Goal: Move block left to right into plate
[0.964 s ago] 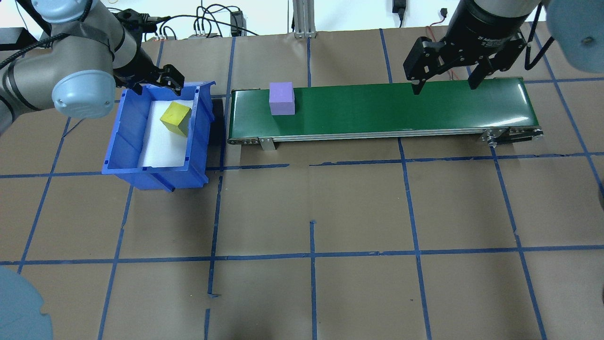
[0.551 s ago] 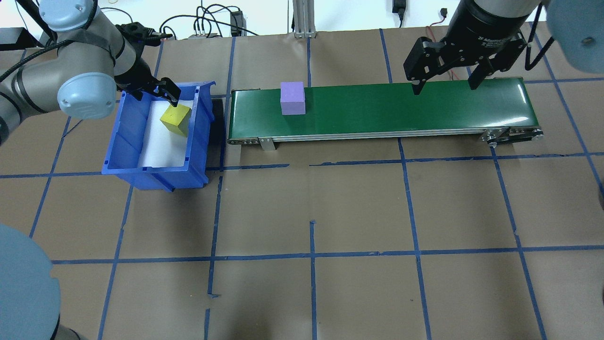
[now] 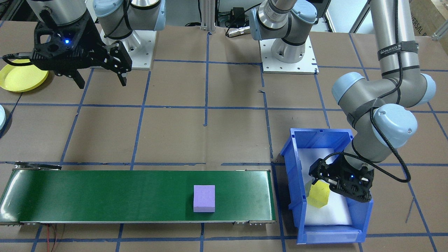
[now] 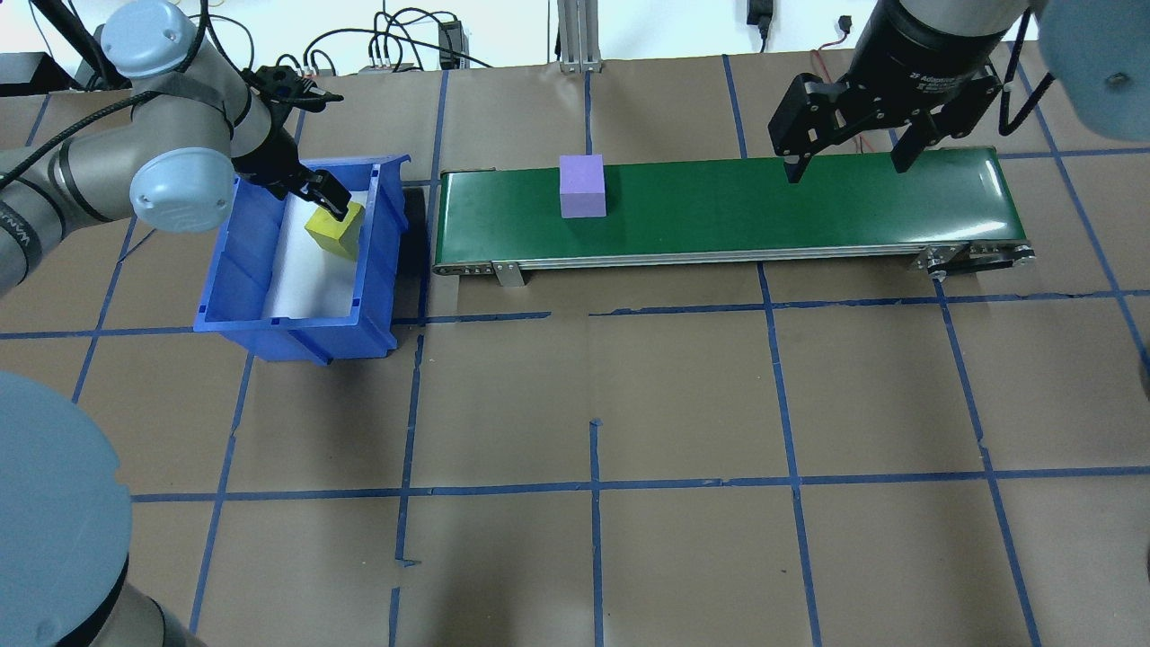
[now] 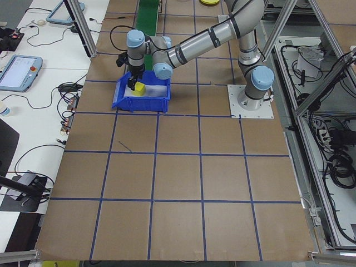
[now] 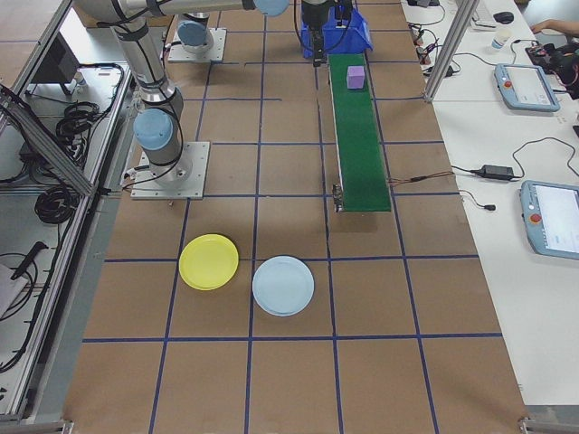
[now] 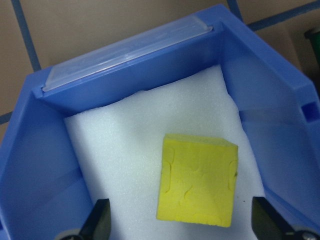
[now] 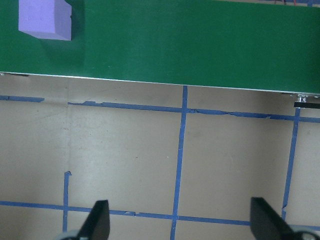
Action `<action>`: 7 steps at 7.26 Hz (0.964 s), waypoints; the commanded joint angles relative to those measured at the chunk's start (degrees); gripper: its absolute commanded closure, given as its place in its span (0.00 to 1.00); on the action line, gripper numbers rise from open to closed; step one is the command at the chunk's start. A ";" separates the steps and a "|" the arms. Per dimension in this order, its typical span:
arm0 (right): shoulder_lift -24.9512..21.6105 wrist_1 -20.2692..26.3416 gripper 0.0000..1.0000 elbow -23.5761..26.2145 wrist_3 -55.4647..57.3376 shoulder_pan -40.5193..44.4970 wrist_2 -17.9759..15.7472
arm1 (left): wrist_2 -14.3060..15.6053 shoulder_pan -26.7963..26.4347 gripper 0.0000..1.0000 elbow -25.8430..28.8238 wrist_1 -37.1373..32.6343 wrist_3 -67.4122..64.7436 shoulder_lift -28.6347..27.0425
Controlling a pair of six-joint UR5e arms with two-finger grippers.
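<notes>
Yellow block (image 7: 197,182): a cube resting on white foam padding (image 7: 125,145) inside the blue bin (image 4: 235,270), at the bench's (image 4: 593,395) left end, tilted at an angle to the bin walls. Left gripper (image 7: 182,220): lowered into the bin directly over the yellow block, jaws spread wide, one fingertip to either side of the cube and neither touching it in the wrist view; it grips nothing. Purple block (image 4: 582,186): upright on the green conveyor belt (image 4: 764,207), toward the belt's left end, well apart from both grippers. Right gripper (image 4: 844,166): hanging high above the bare bench beside the belt, jaws wide apart, empty; the purple block lies far along the belt from it, at the upper left corner of its wrist view. Yellow plate (image 6: 209,262): flat on the bench beyond the conveyor's right end, on the robot's side of the belt, just beside a pale blue plate (image 6: 283,286); nothing lies in either plate.
</notes>
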 commanded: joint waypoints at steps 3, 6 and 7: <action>0.00 0.03 0.00 0.60 -0.35 -0.36 0.00 | -0.52 0.07 0.00 -0.96 0.09 4.06 -0.41; 0.00 -0.06 0.00 0.60 -0.35 -0.53 -0.09 | -3.60 0.07 0.00 -2.72 0.09 4.33 -0.58; 0.00 -0.14 0.00 0.60 -0.35 -0.53 0.00 | -3.60 0.07 0.00 -2.72 0.09 4.33 -0.58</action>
